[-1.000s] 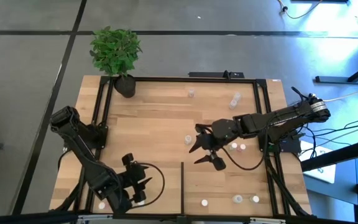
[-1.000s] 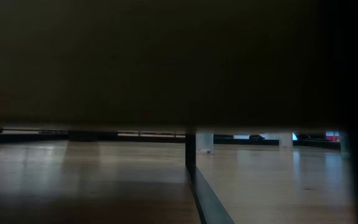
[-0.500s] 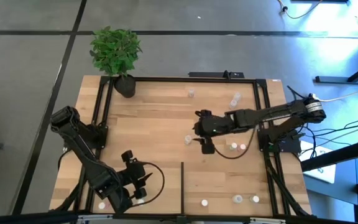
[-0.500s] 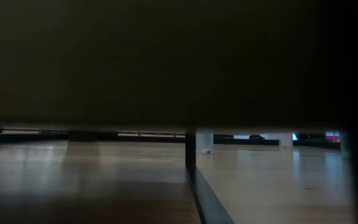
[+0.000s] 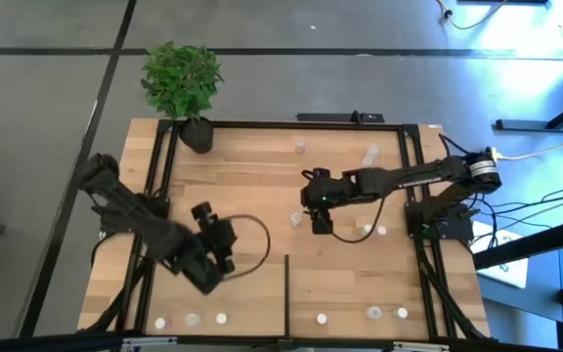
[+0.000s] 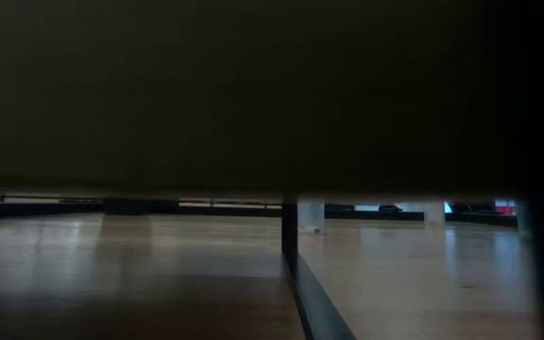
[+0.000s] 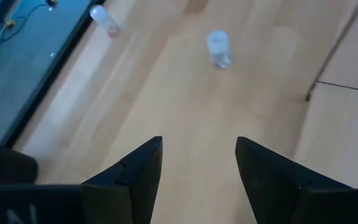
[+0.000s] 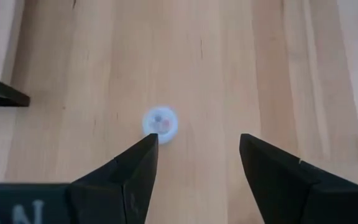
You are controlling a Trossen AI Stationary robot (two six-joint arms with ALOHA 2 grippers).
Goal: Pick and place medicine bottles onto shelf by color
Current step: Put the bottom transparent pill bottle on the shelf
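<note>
From above, the right gripper (image 5: 319, 221) is hanging just beside a bottle (image 5: 295, 219) mid-shelf (image 5: 262, 186); the left gripper (image 5: 225, 256) is hovering left of the divider (image 5: 287, 284). The low view is showing mostly darkness. The right wrist view is showing spread fingers (image 8: 129, 171) with that bottle (image 8: 160, 122) just beyond the left fingertip. The left fingers (image 7: 138, 168) are spread, empty.

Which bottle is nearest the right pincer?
The lone bottle mid-shelf, just left of the right pincer and just beyond its left fingertip in the wrist view; other bottles sit farther away.
</note>
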